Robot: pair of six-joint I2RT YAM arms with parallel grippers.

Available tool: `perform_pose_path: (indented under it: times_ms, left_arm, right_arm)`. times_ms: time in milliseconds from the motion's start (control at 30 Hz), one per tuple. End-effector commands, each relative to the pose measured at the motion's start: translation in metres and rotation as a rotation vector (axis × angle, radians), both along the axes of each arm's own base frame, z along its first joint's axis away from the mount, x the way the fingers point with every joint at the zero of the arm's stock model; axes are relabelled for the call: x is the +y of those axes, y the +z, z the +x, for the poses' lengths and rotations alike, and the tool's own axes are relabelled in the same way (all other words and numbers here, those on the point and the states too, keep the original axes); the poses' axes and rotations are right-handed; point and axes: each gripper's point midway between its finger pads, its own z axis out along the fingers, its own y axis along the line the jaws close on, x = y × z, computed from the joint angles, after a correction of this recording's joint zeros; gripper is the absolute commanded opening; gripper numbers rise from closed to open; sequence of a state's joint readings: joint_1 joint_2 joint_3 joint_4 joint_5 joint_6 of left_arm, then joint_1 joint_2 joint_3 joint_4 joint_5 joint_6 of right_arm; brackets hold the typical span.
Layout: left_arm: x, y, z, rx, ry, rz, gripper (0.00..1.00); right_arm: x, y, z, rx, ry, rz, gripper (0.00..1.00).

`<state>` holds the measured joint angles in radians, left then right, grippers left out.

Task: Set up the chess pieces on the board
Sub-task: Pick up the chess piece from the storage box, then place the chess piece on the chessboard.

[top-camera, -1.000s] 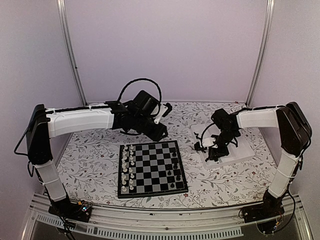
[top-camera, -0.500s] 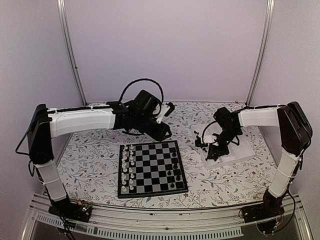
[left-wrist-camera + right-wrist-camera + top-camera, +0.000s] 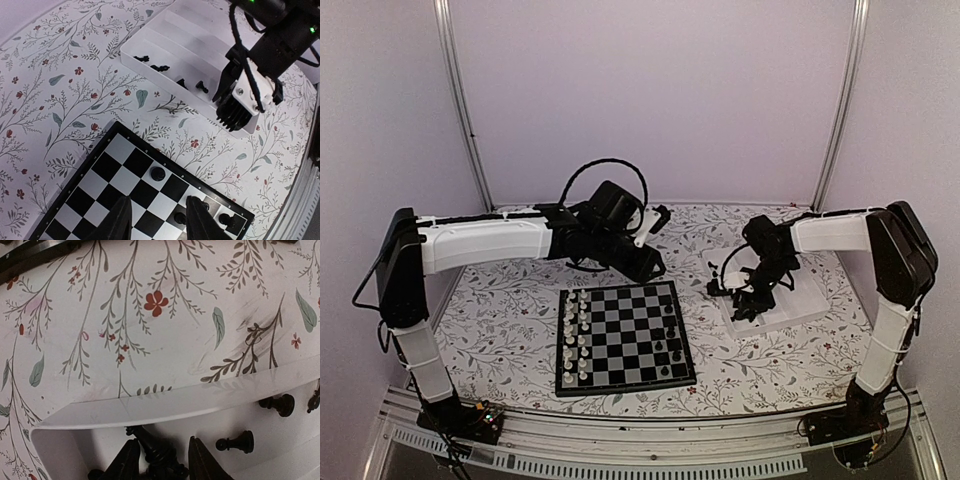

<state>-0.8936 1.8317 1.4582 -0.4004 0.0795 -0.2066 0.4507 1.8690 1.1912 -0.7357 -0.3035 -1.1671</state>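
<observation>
Right wrist view: the right gripper [image 3: 162, 462], half-open, straddles a black chess piece [image 3: 150, 445] in the tray [image 3: 150, 410] corner (whether it pinches yet, I cannot tell). Next: close, lift, carry to the board [image 3: 630, 340]. Left gripper [image 3: 157, 220] hovers empty, half-open, over it.

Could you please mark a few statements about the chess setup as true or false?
1. Seen from above, the white chessmen stand along the left side of the board. True.
2. The left claw holds a black pawn. False: its fingers stand apart over the board with nothing between them.
3. The tray is empty. False: several black pieces lie in it.
4. The right claw is down at the tray with a black piece between its fingers. True.
</observation>
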Motion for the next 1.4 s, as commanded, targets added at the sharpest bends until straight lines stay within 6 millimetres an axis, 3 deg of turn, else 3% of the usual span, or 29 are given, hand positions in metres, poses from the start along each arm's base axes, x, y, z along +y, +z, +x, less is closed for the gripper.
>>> perform_pose_path:
  times_ms: [0,233,533,733,1100,1367]
  left_arm:
    - [-0.011,0.016,-0.003,-0.023,-0.018,-0.046,0.4]
    - [-0.018,0.016,-0.002,-0.023,-0.031,-0.059,0.4]
    - [-0.042,0.028,-0.004,-0.057,-0.072,-0.172,0.39]
    - [-0.057,0.03,-0.009,-0.074,-0.111,-0.242,0.39]
    - [-0.11,0.012,-0.031,-0.025,-0.215,-0.288,0.39]
    - [-0.127,-0.001,-0.033,0.004,-0.237,-0.303,0.39]
  right_arm:
    - [0.004,-0.01,-0.002,0.016,0.043,-0.026,0.34]
    - [0.0,-0.007,-0.006,0.021,0.034,-0.034,0.21]
    - [0.0,0.05,0.001,0.046,-0.074,0.163,0.17]
    - [0.005,0.067,0.001,0.127,-0.15,0.312,0.16]
    - [0.026,0.116,-0.002,0.328,-0.246,0.629,0.16]
    - [0.03,0.125,-0.005,0.363,-0.252,0.67,0.16]
